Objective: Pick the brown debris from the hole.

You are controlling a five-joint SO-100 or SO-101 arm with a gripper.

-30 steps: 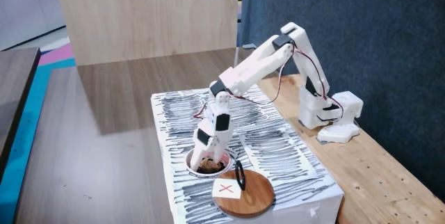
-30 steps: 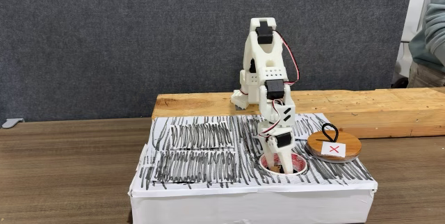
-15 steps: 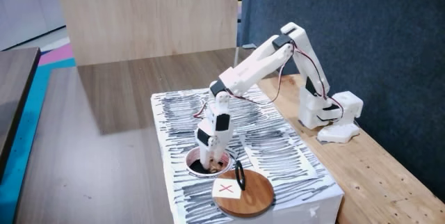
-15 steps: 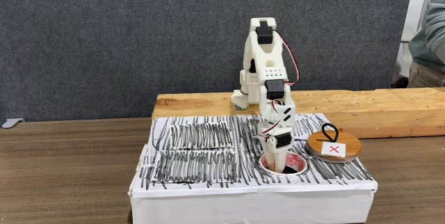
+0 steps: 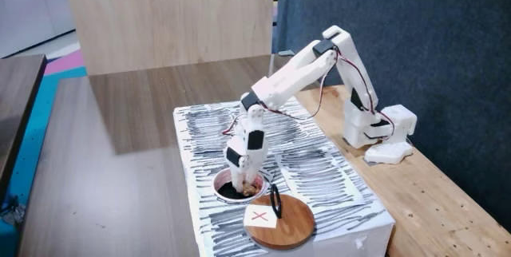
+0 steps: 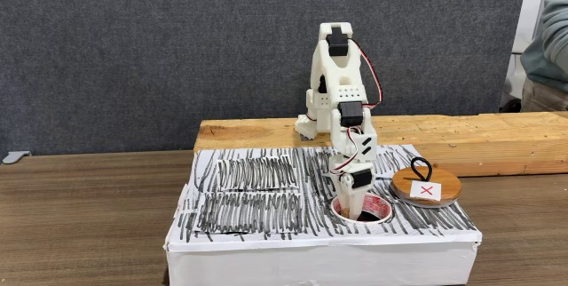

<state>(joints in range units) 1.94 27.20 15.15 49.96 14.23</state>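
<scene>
Since a second ago the gripper [image 5: 247,185] has stayed at the same depth in the hole [image 5: 224,187]; in one fixed view its tips sit below the white rim [image 6: 386,214], as they did earlier. Its fingers have closed.

Brown debris [image 5: 253,186] shows as a tan lump inside the hole, right against the gripper's lower end. The fingers are shut; whether they are clamped on the lump cannot be told, since the rim and the gripper body hide them.

Counted: one white arm [image 5: 291,77], its base on a wooden plank [image 6: 479,135]; one white box [image 6: 266,250] covered in black scribble lines, standing on the brown counter [image 6: 89,215]; one hole in the box top; one round wooden disc [image 5: 291,221] just beside the hole, carrying one white card with a red X [image 5: 260,216] and one black loop handle [image 5: 275,201]. A person's sleeve [image 6: 548,42] shows at the right edge in that fixed view.
</scene>
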